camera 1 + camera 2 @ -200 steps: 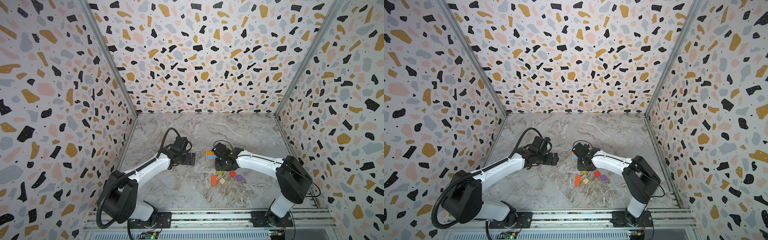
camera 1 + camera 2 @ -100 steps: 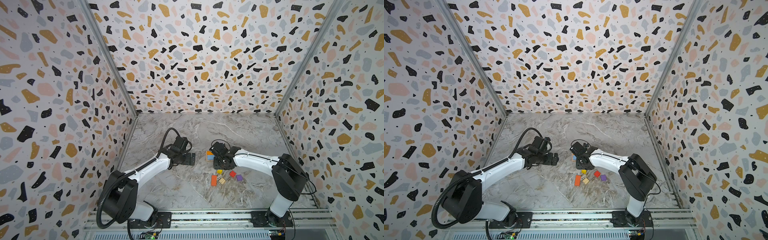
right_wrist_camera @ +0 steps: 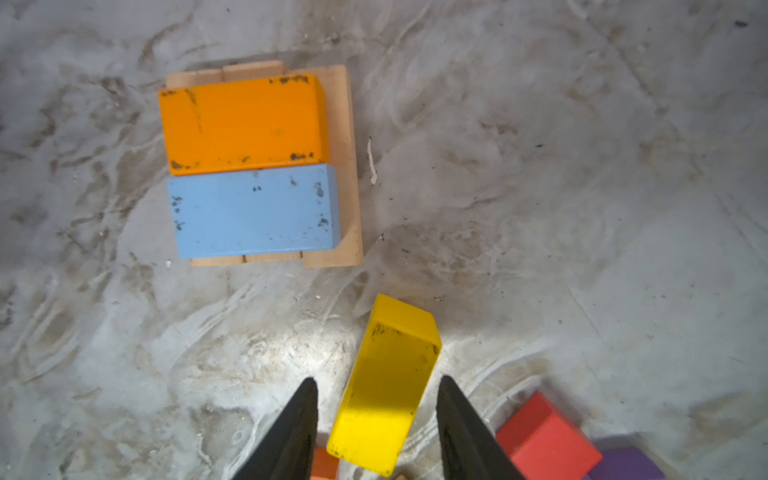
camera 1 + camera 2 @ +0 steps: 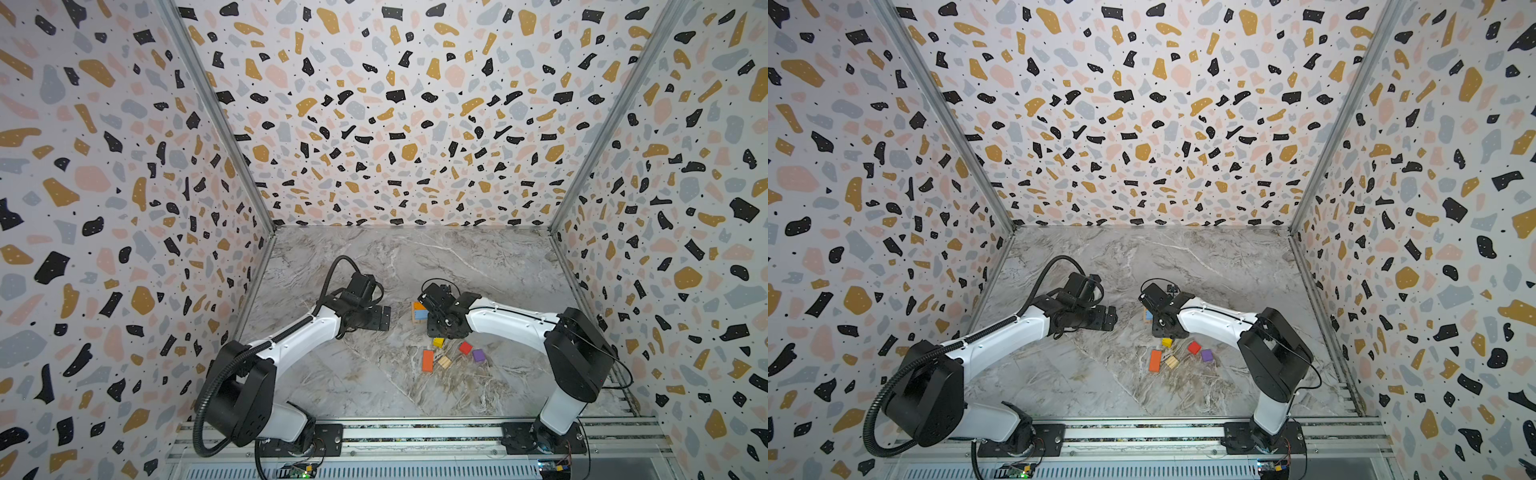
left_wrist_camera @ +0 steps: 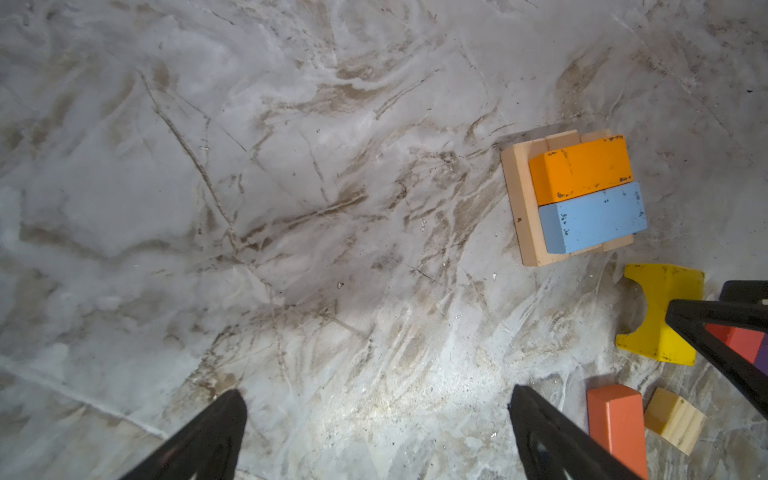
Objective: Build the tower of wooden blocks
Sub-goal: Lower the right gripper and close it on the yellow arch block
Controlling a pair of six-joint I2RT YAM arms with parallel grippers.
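tower (image 4: 419, 311) at the middle of the table (image 4: 415, 257): orange oblong (image 3: 243, 124) and blue oblong (image 3: 253, 210) side by side on tan layer (image 3: 347, 166), long axes parallel. yellow block (image 3: 395, 340) just beside it, long axis roughly crosswise, between the part-open, ungripping fingers of right hand (image 3: 376, 380). left hand (image 5: 376, 401) wide open, empty.

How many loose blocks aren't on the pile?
5: yellow block at the right gripper, red cube, purple cube beside it, red-orange block and tan cube nearer the robot. Others may be hidden.
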